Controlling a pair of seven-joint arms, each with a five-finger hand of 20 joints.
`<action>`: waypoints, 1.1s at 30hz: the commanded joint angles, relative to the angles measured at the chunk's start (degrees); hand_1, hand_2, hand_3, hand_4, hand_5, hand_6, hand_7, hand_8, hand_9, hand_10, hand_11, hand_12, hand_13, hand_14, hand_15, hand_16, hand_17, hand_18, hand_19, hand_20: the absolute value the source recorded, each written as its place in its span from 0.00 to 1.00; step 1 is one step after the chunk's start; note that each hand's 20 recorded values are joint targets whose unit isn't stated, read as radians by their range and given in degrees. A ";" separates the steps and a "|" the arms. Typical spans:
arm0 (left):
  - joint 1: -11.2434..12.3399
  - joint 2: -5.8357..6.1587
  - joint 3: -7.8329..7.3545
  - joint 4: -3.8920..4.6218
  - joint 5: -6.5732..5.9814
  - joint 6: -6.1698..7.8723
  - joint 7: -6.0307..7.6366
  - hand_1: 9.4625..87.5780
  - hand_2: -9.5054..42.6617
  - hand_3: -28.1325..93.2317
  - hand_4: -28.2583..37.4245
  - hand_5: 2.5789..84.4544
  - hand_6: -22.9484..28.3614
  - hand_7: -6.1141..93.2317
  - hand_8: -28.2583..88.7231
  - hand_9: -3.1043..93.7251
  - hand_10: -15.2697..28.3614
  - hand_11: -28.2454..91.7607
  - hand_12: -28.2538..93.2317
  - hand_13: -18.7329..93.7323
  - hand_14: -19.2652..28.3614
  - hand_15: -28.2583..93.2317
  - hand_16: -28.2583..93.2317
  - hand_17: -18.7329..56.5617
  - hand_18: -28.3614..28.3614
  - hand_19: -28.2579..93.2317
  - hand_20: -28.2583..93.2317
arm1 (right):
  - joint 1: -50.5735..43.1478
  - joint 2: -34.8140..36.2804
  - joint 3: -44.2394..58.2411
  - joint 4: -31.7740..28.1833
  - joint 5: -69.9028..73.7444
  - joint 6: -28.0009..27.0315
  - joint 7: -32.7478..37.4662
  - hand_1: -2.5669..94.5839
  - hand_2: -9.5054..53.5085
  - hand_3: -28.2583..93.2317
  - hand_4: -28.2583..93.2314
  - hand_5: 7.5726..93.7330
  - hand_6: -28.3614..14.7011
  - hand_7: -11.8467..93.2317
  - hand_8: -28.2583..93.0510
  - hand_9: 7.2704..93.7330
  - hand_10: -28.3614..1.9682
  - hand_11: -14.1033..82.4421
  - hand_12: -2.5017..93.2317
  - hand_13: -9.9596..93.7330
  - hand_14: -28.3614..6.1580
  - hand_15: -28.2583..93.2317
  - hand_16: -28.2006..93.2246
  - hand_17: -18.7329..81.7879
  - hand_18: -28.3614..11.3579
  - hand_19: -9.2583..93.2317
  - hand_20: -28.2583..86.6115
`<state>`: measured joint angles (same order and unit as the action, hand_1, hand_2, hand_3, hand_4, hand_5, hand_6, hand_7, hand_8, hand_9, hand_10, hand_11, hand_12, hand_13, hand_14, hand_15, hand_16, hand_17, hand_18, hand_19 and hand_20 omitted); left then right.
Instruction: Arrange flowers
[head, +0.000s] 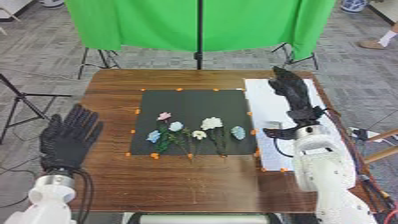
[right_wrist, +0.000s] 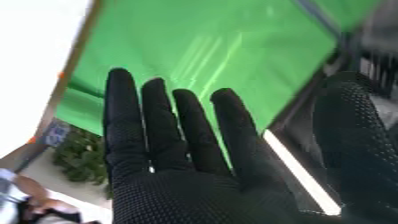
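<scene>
In the head view my right hand (head: 295, 95) is over the white sheet at the table's right side, its fingers straight and holding nothing. My left hand (head: 67, 141) is above the table's left edge, fingers straight and spread. Between them, on a black mat (head: 191, 103), are a pink flower (head: 163, 116), a pale blue flower (head: 176, 126), a blue flower (head: 154, 136), a large white flower (head: 211, 123), a small white flower (head: 199, 134) and a light blue flower (head: 238, 132), stems toward the robot. In the right wrist view my right hand (right_wrist: 182, 192) has its fingers extended.
The brown table (head: 195, 185) carries a white sheet (head: 273, 142) right of the mat, with orange markers around both. Behind the table hang a green cloth (head: 142, 25) and a black pole (head: 200, 40). Dark cables run beside both wrists.
</scene>
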<state>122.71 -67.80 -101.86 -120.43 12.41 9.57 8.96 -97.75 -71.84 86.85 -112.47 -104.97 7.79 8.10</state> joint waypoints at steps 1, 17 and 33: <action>-3.51 1.42 -5.16 4.05 8.00 -6.50 -0.24 0.21 0.53 0.80 0.00 0.44 0.58 0.14 0.17 0.34 0.62 0.32 0.30 0.36 0.61 0.37 0.18 0.22 0.70 0.41 0.33 | -1.46 -3.14 6.25 -0.15 35.94 -9.39 -1.75 0.19 0.30 0.86 0.01 0.32 0.58 0.21 0.15 0.32 0.47 0.20 0.13 0.37 0.39 0.32 0.36 0.33 0.28 0.40 0.39; -6.86 2.22 -6.47 5.58 7.24 -7.34 3.09 0.18 0.53 0.78 0.00 0.40 0.57 0.10 0.18 0.30 0.61 0.28 0.30 0.33 0.57 0.31 0.19 0.22 0.68 0.37 0.32 | -3.60 -5.29 9.00 -5.63 39.45 -14.82 -9.99 0.11 0.29 0.87 0.01 0.31 0.54 0.17 0.16 0.30 0.48 0.16 0.12 0.34 0.50 0.26 0.36 0.32 0.34 0.30 0.39; -4.88 1.50 -6.78 2.89 6.27 -7.57 7.01 0.16 0.60 0.73 0.00 0.34 0.54 0.11 0.17 0.28 0.58 0.28 0.29 0.31 0.54 0.28 0.18 0.23 0.66 0.35 0.32 | -5.49 -5.94 9.04 -6.54 40.34 -15.00 -13.42 0.12 0.30 0.88 0.01 0.34 0.40 0.15 0.15 0.30 0.47 0.18 0.10 0.34 0.57 0.26 0.30 0.36 0.50 0.20 0.35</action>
<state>116.63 -65.79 -108.51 -115.83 19.37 2.66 14.54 -101.34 -77.78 96.51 -118.43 -65.41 -8.22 -2.04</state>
